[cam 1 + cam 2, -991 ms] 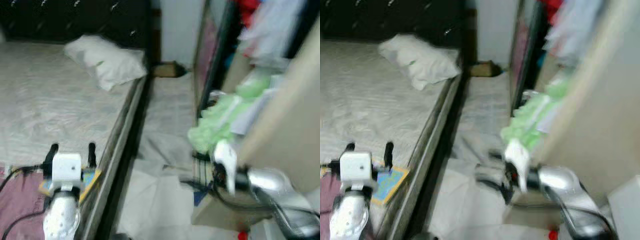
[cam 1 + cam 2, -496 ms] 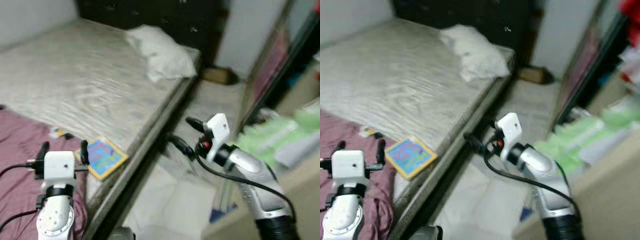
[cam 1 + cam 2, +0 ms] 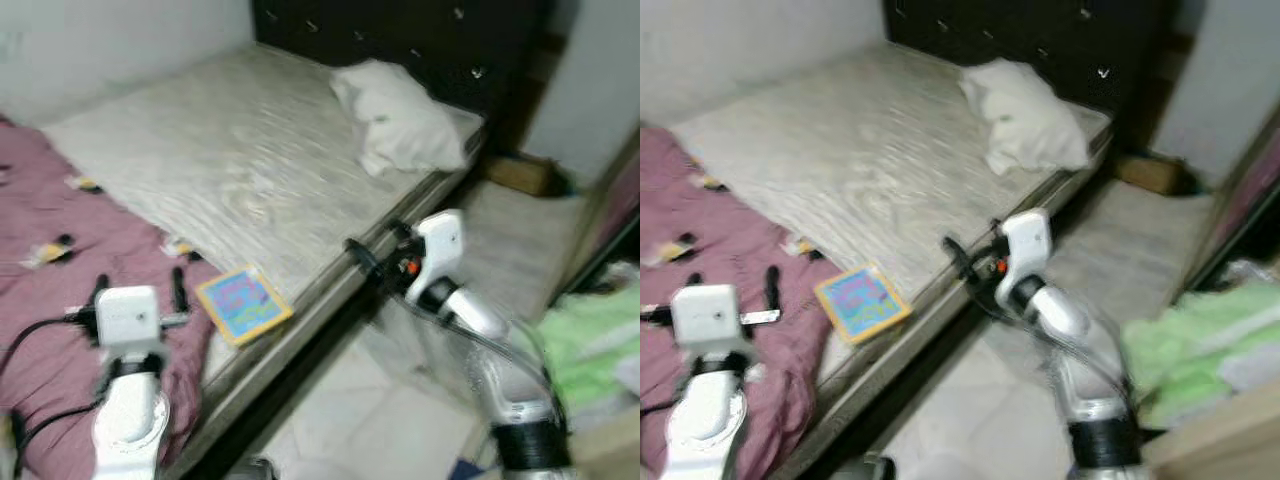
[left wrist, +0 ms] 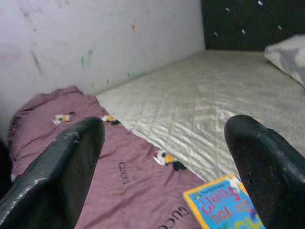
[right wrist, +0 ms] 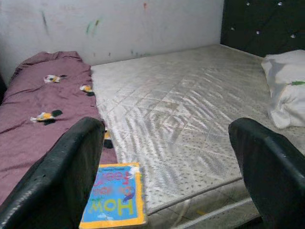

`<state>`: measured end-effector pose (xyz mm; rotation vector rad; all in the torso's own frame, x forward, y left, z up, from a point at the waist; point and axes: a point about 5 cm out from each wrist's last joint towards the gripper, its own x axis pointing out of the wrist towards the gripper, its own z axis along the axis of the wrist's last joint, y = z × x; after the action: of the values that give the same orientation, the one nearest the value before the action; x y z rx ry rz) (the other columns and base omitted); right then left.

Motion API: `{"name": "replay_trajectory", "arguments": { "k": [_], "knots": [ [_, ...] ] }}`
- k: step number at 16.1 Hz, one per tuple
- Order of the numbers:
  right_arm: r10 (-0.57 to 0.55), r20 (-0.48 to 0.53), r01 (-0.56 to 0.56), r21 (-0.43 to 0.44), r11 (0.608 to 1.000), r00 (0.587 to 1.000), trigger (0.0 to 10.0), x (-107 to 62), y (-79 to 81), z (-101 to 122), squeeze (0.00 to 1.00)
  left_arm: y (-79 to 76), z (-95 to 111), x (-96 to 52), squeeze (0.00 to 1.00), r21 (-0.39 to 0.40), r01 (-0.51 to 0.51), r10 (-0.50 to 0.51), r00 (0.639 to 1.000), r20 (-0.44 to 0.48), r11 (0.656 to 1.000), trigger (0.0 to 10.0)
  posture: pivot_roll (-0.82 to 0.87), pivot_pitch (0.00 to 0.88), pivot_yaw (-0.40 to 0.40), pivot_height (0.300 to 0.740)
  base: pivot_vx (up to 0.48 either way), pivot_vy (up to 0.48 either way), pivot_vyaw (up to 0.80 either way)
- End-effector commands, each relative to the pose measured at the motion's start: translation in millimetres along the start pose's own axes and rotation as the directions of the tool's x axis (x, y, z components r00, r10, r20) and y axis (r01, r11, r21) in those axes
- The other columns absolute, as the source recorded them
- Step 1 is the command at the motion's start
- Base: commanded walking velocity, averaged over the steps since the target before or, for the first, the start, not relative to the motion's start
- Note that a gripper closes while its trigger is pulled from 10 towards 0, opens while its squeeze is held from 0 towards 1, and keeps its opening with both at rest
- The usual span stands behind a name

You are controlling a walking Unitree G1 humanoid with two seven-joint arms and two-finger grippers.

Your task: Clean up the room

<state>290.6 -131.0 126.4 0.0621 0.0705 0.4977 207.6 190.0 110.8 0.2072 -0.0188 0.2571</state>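
Across the upper middle of the left eye view lies one bare mattress (image 3: 230,150), pale and quilted, with one white pillow (image 3: 400,115), soft and crumpled, at its upper right corner against one dark tufted headboard (image 3: 400,35). One maroon blanket (image 3: 50,290) with small printed figures covers the lower left part of the bed. One thin, square children's book (image 3: 243,304), blue with a yellow border, lies flat at the blanket's edge, near the bed's side rail, in the lower centre of the frame.

Two end effectors are up. The left end effector (image 3: 137,292), at the lower left, hovers over the blanket just beside the book, its two black fingers spread apart and holding nothing. The right end effector (image 3: 375,250), right of centre, reaches toward the bed's edge, fingers likewise apart and empty; in the right wrist view the book (image 5: 116,195) sits between its fingers (image 5: 62,176).

One heap of pale green fabric (image 3: 590,340) lies at the right edge, and one brown object (image 3: 520,173) rests on the floor past the bed's corner, too blurred to identify.
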Motion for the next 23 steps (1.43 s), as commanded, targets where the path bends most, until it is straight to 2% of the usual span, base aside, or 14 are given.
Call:
{"name": "replay_trajectory", "arguments": {
  "k": [1,4,5,7,8,12,14,16,18,20,21,23],
  "knots": [
    [0.007,0.025,-0.006,-0.015,1.000,1.000,10.0,10.8,5.3,7.8,0.00,8.3,0.4,3.3,0.00,0.025,-0.018,0.018,1.000,0.007,1.000,10.0,-0.02,0.000,-0.008,0.740,0.000,0.000,0.78],
    [0.013,0.007,-0.013,-0.014,1.000,1.000,10.0,20.4,10.6,3.9,0.00,7.7,-3.4,5.7,0.00,0.022,-0.005,0.006,1.000,-0.014,1.000,10.0,-0.02,0.000,0.022,0.740,0.000,0.000,0.77],
    [0.062,0.005,-0.061,-0.100,0.993,0.998,10.0,21.9,15.8,4.7,0.00,4.3,-4.6,6.4,0.00,0.015,0.007,-0.007,1.000,-0.022,1.000,10.0,-0.02,0.000,0.033,0.740,0.000,0.000,0.77],
    [0.133,-0.005,-0.132,-0.135,0.982,0.991,10.0,18.4,19.4,2.7,0.00,2.2,-6.7,7.2,0.00,0.013,0.018,-0.017,0.999,-0.028,1.000,10.0,-0.03,0.000,0.035,0.740,0.000,0.000,0.76],
    [0.128,-0.047,-0.133,-0.125,0.983,0.991,10.0,13.0,15.9,-8.1,0.00,0.3,-8.2,7.9,0.00,0.005,0.028,-0.027,0.999,-0.032,1.000,10.0,-0.03,0.000,0.027,0.740,0.000,0.000,0.73],
    [-0.089,-0.029,0.088,-0.015,0.996,0.996,10.0,13.6,5.9,-18.6,0.00,3.4,-6.0,9.8,0.00,0.023,0.004,-0.004,1.000,-0.002,1.000,10.0,-0.01,0.000,0.002,0.740,0.000,0.000,0.73],
    [-0.252,-0.005,0.252,-0.002,0.968,0.968,10.0,6.6,-4.8,-21.1,0.00,13.3,-5.8,10.4,0.00,0.042,-0.011,0.011,1.000,0.013,0.999,10.0,-0.01,0.000,-0.002,0.740,0.000,0.000,0.71],
    [-0.366,0.004,0.366,0.006,0.931,0.931,10.0,0.8,-20.3,-19.5,0.00,12.8,-5.2,14.7,0.00,0.021,-0.014,0.014,1.000,0.011,1.000,10.0,-0.02,0.000,0.002,0.740,0.000,0.000,0.26],
    [-0.390,0.001,0.390,0.008,0.921,0.921,10.0,-2.0,-25.8,-17.7,0.00,9.3,-4.3,15.4,0.00,0.005,-0.001,0.001,1.000,0.008,1.000,10.0,-0.03,0.000,-0.002,0.740,0.000,0.000,0.00],
    [-0.366,0.020,0.367,-0.079,0.927,0.930,10.0,-6.3,-23.2,-17.2,0.00,4.4,-4.5,14.2,0.00,-0.013,0.042,-0.042,0.999,0.007,0.999,10.0,-0.03,0.000,-0.010,0.740,0.000,0.000,0.00],
    [-0.323,0.030,0.323,-0.007,0.946,0.946,10.0,-7.8,-16.4,-16.0,0.00,3.5,-3.4,13.4,0.00,-0.024,0.052,-0.052,0.999,0.015,0.998,10.0,-0.03,0.000,-0.012,0.740,0.000,0.000,0.00],
    [-0.316,0.048,0.318,-0.038,0.947,0.948,10.0,-9.5,-13.4,-12.5,0.00,2.8,-2.0,12.8,0.00,-0.039,0.060,-0.059,0.998,0.021,0.997,10.0,-0.03,0.000,-0.017,0.740,0.137,0.000,0.00]
  ]
}}
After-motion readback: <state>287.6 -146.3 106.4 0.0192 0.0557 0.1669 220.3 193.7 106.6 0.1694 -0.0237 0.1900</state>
